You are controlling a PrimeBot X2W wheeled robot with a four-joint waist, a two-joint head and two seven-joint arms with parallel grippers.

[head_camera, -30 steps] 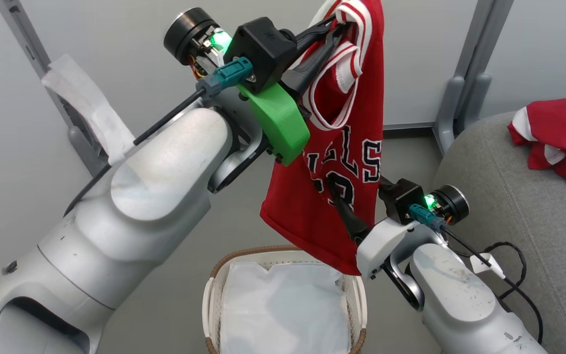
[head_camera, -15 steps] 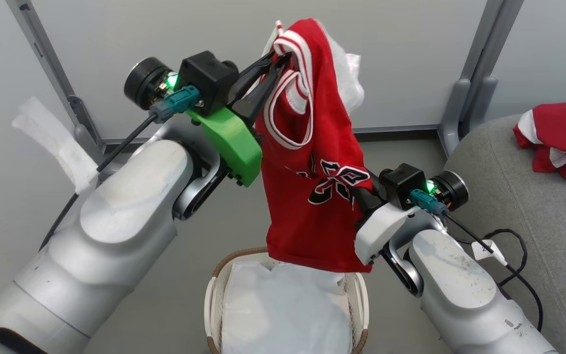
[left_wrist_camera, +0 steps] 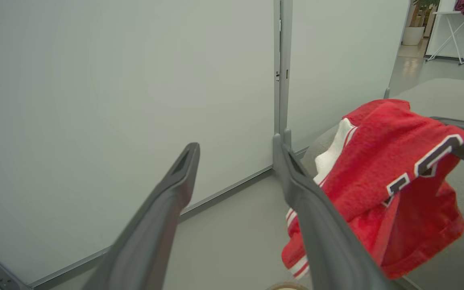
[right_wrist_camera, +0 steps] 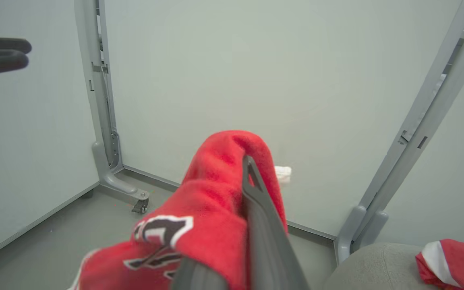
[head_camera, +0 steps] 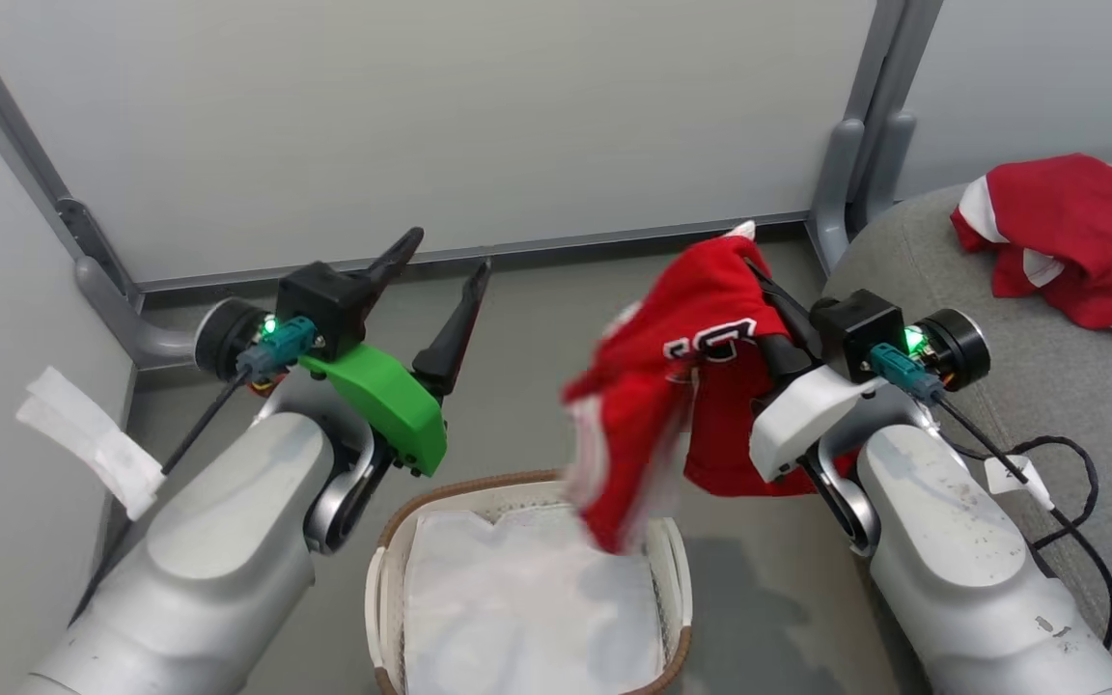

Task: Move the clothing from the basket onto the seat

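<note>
carry step in hand. red soft-fabric jersey [head_camera: 710,328], white trim, dark lettering, pinched in closed-down right gripper [head_camera: 768,290], hung over oval cream perforated plastic basket [head_camera: 384,579]. left gripper [head_camera: 448,253] spread wide, nothing held. next, probably: to be swung right onto light-grey upholstered seat [head_camera: 1019,290], then released.

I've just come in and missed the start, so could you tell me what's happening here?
The robot is moving jerseys from the basket to the seat. Its right tool is shut on a red jersey that hangs bunched over the basket's right edge. The left tool is open and empty, clear of the cloth. Another red jersey already lies on the grey seat. A white liner sheet shows in the basket.
</note>
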